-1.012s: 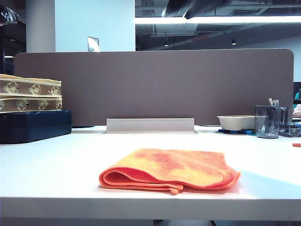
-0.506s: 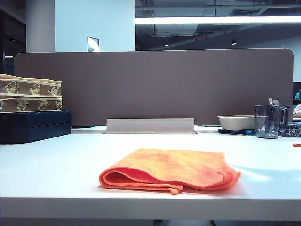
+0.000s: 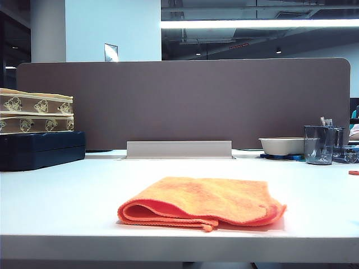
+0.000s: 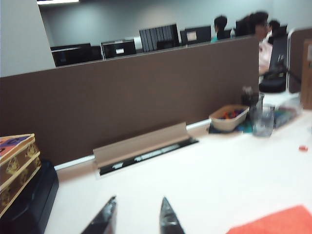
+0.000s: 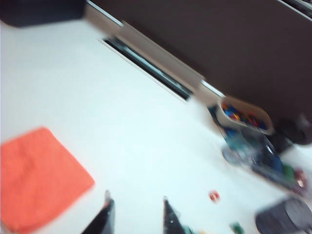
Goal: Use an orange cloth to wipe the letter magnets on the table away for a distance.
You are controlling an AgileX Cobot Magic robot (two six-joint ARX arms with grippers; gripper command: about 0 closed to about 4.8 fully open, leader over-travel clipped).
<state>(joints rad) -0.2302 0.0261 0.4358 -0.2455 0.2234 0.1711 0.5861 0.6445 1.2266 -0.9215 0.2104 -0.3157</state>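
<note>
Centrally, fuzzy folded orange cloth (image 3: 202, 200) on smooth matte table (image 3: 67, 202).

Bright ceiling strip light (image 3: 258, 23), sharp exterior view, motion-blurred right wrist view

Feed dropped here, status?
Both claws, left and right, nearly closed, empty, above table. Orange cloth folded, untouched. Nothing blocking.

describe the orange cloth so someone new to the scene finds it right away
On the white table, in front of the brown partition, the orange cloth lies folded flat near the front edge. It is the only large soft orange thing there; both grippers, left and right, hover clear of it.
</note>
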